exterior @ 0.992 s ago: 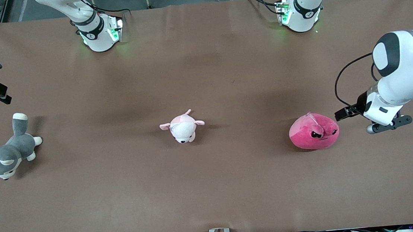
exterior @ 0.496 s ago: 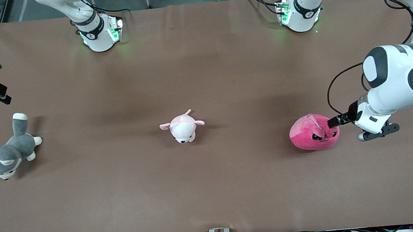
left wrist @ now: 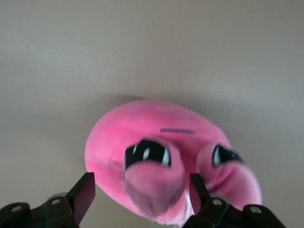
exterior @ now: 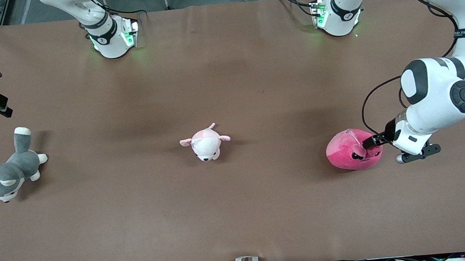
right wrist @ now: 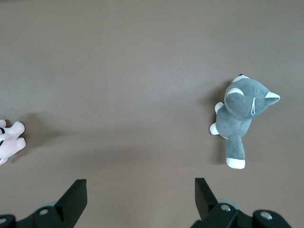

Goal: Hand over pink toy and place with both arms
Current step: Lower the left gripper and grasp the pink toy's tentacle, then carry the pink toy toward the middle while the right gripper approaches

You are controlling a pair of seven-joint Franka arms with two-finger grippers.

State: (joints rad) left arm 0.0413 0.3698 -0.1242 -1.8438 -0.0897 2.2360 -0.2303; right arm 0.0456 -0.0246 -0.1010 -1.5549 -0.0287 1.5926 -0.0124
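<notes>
Pink toy (exterior: 351,154) sits on the desk (exterior: 240,214) toward the left arm's end, bare desk all round it. Left pincer (left wrist: 140,187) has come down since a second ago, fingers spread either side of the toy's flap, not clenched. Right pincer (right wrist: 140,190) waits released above bare desk, husky plush (exterior: 7,175) and pale pink-and-white plush (exterior: 205,143) well apart.

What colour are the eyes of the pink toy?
Black with small white glints on the pink toy; left wrist view shows them best.

**Three plush toys dot an open brown table**

The hot-pink blob plush (exterior: 353,155) sits toward the left arm's end, between the left gripper (left wrist: 140,187)'s spread fingers. The pale pink-and-white plush (exterior: 205,143) and grey-and-white husky plush (exterior: 8,174) lie well apart, with bare tabletop (exterior: 253,82) between.
</notes>
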